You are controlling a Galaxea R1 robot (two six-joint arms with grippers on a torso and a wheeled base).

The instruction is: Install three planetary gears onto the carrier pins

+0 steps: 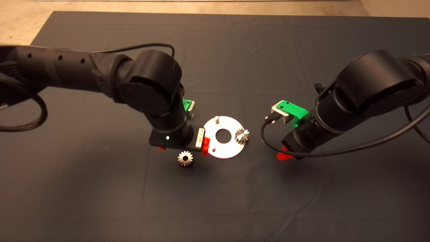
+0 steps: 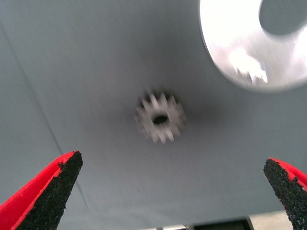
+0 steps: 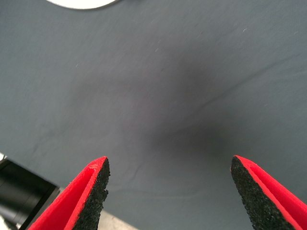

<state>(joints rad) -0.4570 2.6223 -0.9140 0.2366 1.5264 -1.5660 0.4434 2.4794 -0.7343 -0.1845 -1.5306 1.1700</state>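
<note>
Silvery and loose, one planetary gear [image 1: 185, 158] is lying on the mat [image 1: 100, 201] below centre, beside the carrier disc [image 1: 224, 142]; another [image 1: 242, 135] is sitting at its right rim. The left gripper [image 2: 163, 196], spread wide, is hovering over the loose gear; the right gripper [image 3: 170, 191], half open, is idling right of centre. Closing off-centre risks flicking it away.
</note>
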